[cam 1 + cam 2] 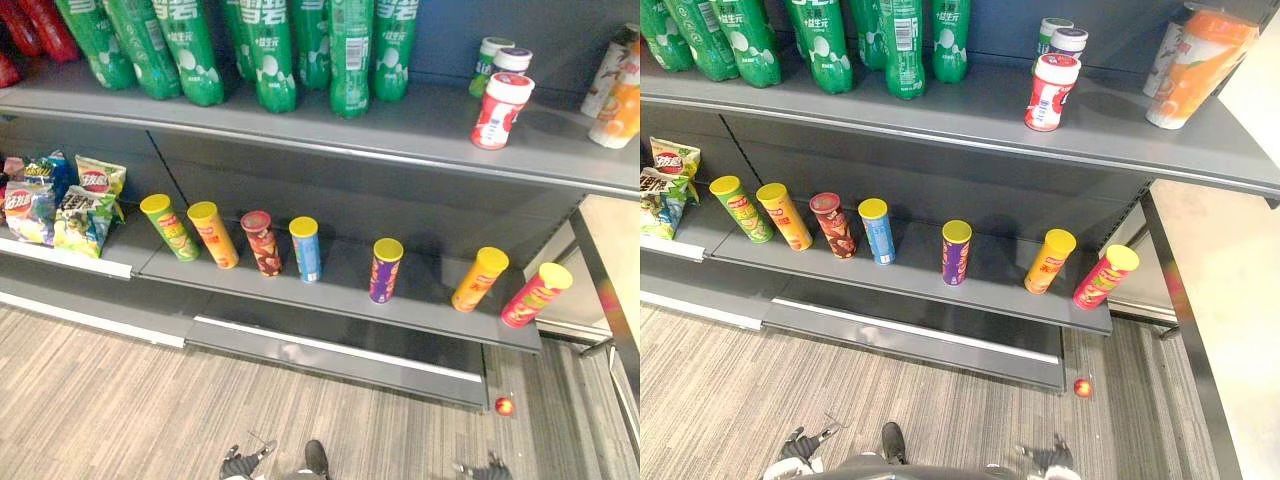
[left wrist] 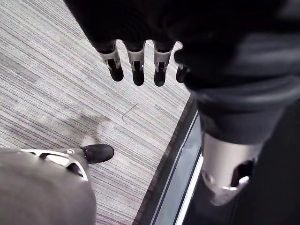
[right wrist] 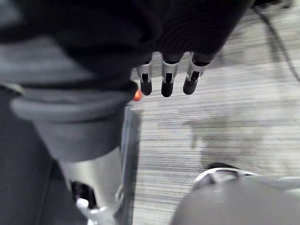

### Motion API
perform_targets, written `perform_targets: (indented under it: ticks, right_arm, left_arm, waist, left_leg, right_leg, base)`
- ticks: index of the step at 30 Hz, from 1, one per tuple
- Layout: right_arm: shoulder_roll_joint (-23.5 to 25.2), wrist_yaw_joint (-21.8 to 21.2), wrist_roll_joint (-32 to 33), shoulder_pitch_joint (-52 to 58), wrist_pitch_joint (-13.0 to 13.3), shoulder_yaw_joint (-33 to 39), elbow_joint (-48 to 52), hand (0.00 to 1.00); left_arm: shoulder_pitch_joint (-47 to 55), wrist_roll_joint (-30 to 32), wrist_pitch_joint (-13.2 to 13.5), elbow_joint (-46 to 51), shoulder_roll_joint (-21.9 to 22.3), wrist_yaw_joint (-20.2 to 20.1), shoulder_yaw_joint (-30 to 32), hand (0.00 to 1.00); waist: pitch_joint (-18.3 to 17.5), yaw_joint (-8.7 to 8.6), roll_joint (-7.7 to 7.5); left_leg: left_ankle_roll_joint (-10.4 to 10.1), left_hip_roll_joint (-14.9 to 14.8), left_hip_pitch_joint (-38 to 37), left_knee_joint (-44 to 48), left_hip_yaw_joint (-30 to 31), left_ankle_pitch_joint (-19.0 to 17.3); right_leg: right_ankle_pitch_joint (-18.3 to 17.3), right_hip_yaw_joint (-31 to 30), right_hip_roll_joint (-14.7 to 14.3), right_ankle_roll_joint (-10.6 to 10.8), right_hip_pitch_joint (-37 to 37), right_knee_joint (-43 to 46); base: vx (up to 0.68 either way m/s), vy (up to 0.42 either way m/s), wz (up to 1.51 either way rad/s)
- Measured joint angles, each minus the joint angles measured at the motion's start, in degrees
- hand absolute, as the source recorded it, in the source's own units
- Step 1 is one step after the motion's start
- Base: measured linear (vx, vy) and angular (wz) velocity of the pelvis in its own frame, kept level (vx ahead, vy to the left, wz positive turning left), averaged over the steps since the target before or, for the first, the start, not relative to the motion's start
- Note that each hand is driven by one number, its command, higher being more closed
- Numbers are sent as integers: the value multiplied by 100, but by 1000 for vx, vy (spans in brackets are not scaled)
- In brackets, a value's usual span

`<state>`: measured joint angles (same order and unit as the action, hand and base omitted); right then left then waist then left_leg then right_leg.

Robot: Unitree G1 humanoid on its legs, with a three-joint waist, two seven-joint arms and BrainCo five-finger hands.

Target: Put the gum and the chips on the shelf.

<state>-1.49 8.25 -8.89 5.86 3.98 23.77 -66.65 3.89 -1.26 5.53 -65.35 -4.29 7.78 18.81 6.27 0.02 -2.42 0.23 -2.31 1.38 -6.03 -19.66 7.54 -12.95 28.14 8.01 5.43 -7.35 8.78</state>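
Observation:
Several chip cans stand tilted in a row on the lower shelf, from a green one to a pink one. On the upper shelf stands a red and white gum jar, with two more gum jars behind it. My left hand hangs low over the floor with straight fingers and holds nothing. My right hand hangs the same way on the other side, also empty. Both hands also show at the bottom edge of the eye views, left hand and right hand.
Green soda bottles line the upper shelf's left, orange drink bottles its right end. Chip bags lie on a lower shelf at the far left. A small red ball rests on the striped floor by the shelf base.

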Motion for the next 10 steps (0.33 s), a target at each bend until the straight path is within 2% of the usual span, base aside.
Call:
perform_targets:
  ticks: [2,8,10]
  right_arm:
    - [11,-59,88,42,-54,124,-36,0]
    - [38,-140,972,82,-148,589,-266,0]
    - [52,-136,1034,27,-160,738,-395,0]
  left_arm:
    - [-2,-8,-2,-45,-9,-60,36,0]
    - [82,-154,-75,-88,-42,-271,80,0]
    - [103,-283,-81,-198,-63,-325,85,0]
  waist:
    - [1,-12,2]
    - [2,-8,10]
    - [2,1,9]
  left_leg:
    - [11,23,-45,-2,0,-10]
    - [-12,100,-170,-4,14,-124]
    - [-20,125,-199,-4,30,-157]
  right_leg:
    - [11,2,10,17,-56,-31]
    - [33,44,51,55,-252,-155]
    - [33,70,67,59,-305,-183]
  base:
    - [80,2,1]
    - [62,-1,2]
    - [44,-5,4]
